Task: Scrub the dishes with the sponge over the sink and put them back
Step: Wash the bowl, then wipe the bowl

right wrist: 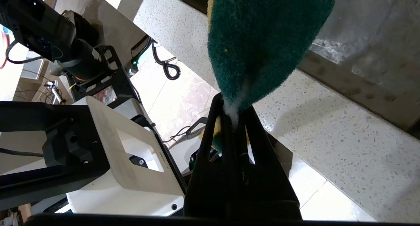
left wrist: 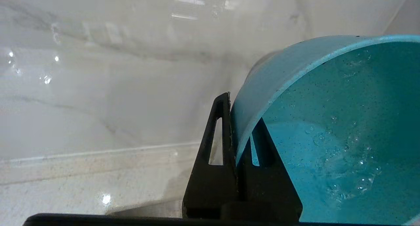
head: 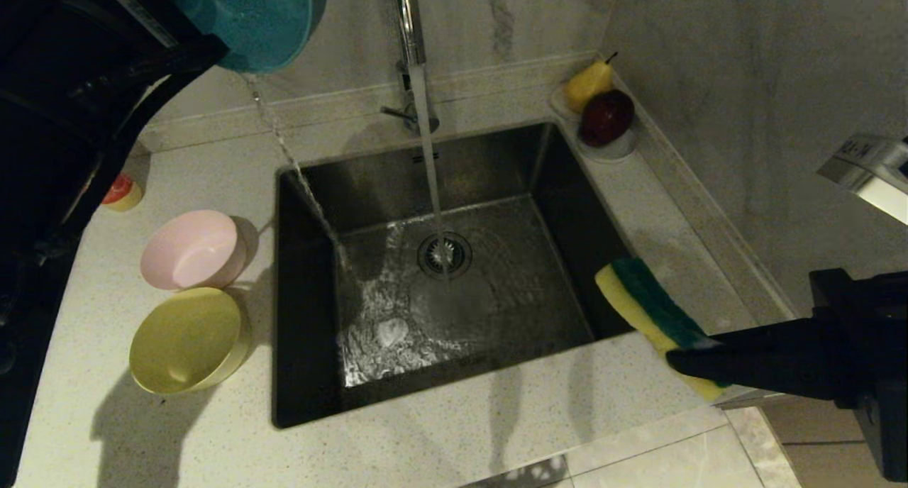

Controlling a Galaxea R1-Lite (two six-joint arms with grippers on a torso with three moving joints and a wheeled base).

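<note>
Bowl [left wrist: 328, 121] feeling light, wet, slippery; we are pinching its rim in the left gripper [left wrist: 234, 134], right gripper [right wrist: 233, 121] squeezing soft sponge [right wrist: 259, 45].

I can't read any text, brand or number here. A silvery box [head: 869, 172] at the right edge of my head view carries a few dark marks, too small to make out, and I find no legible writing elsewhere.
</note>
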